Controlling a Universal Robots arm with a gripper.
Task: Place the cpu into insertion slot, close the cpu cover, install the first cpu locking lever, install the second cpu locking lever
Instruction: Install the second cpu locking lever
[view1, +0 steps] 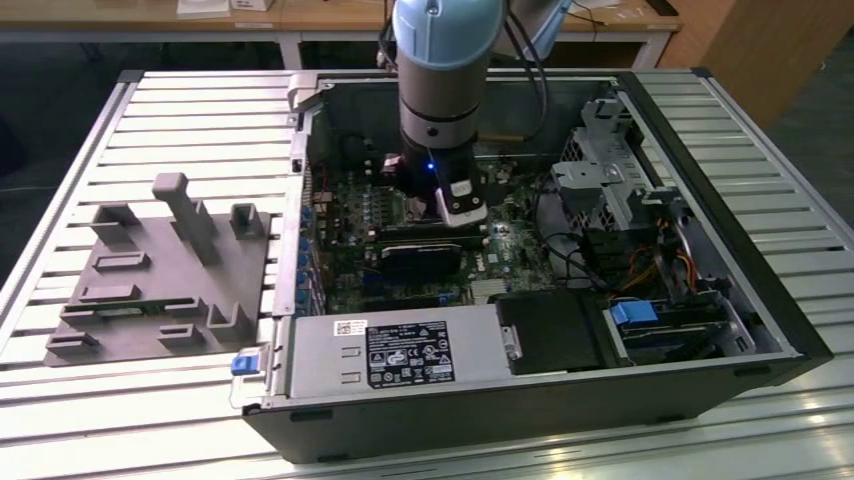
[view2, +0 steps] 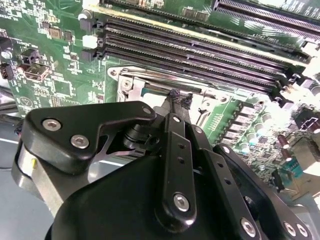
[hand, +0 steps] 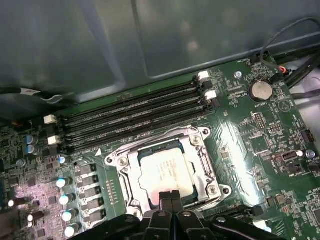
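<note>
In the first wrist view the cpu (hand: 162, 170), pale and silvery, lies flat in the insertion slot (hand: 114, 161) on the green motherboard (hand: 250, 135). The cpu cover (hand: 131, 167), a thin metal frame, lies down around the chip, whose face shows through the cover's window. My gripper (hand: 170, 196) is shut, its two fingertips pressed together at the near edge of the cover and chip, with nothing between them. The second wrist view shows the same tips (view2: 178, 96) at the socket's metal frame (view2: 150, 80). In the exterior view my gripper (view1: 461, 215) is down inside the open computer case.
Long memory slots (hand: 135, 112) run just beyond the socket. A black fan card (view1: 420, 255) sits close beside the gripper. The power supply (view1: 387, 350) and drive bays (view1: 627, 190) wall in the board. A grey fixture (view1: 160, 270) lies on the slatted table at the exterior view's left.
</note>
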